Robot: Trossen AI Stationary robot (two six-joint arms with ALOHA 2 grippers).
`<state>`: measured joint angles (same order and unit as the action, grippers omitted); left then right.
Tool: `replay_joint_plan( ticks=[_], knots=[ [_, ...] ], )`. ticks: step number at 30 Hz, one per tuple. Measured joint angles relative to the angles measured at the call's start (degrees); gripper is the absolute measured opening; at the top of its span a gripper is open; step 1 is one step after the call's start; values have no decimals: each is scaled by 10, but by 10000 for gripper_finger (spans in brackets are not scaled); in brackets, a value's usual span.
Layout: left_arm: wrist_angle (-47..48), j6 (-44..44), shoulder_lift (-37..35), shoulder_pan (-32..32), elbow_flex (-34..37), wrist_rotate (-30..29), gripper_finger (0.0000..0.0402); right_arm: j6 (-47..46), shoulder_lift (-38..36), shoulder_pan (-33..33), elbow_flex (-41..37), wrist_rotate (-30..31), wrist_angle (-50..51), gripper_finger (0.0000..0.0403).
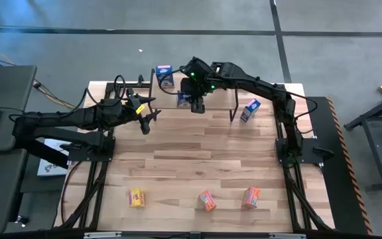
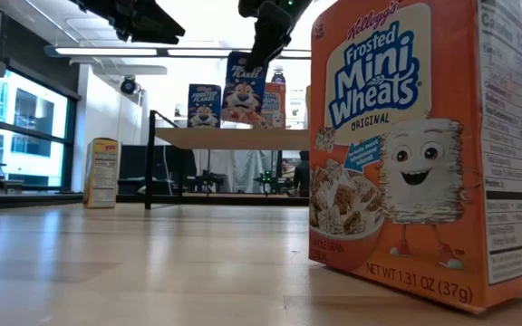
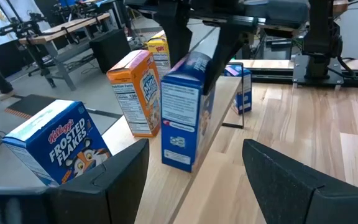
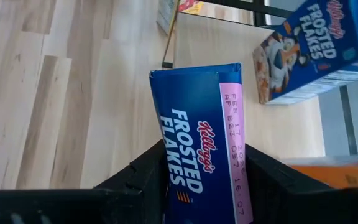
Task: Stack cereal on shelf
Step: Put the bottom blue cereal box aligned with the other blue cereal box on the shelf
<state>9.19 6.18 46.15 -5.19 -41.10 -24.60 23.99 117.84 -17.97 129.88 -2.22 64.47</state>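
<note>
Cereal fills the right gripper [image 4: 207,171]: its two dark fingers are clamped on either side of a blue Frosted Flakes box [image 4: 201,146], seen from the wrist camera with its top flap and pink date strip facing up. From above, that gripper [image 1: 196,101] hangs over the shelf [image 1: 217,99] at about twelve o'clock on the table [image 1: 197,159], and the held blue box [image 1: 185,99] stands on the light plank top. In the level view the box [image 2: 244,89] stands upright on the shelf's plank [image 2: 229,138] with the gripper coming down onto it from above. A second blue box [image 1: 165,76] sits toward eleven o'clock of the held one, at the table's far edge, and an orange box [image 3: 138,92] stands beside it in the left wrist view. A third blue box [image 1: 250,109] stands on the tabletop just past the shelf's leg, near one o'clock. The left gripper [image 1: 150,114] waits at about ten o'clock, just off the shelf's end, fingers [image 3: 291,180] spread apart and holding nothing. Along the near edge, from seven to five o'clock, lie a yellow box [image 1: 136,197], an orange box [image 1: 207,200] and another orange box [image 1: 252,196], well apart from one another.
</note>
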Motion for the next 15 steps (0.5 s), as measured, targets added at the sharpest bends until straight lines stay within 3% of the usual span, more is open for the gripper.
replay_joint_plan(
  ticks=[15],
  knots=[
    [0, 0, 0, 0, 0, 0, 251, 25, 0, 0, 3, -14, -50, 156]
  ],
)
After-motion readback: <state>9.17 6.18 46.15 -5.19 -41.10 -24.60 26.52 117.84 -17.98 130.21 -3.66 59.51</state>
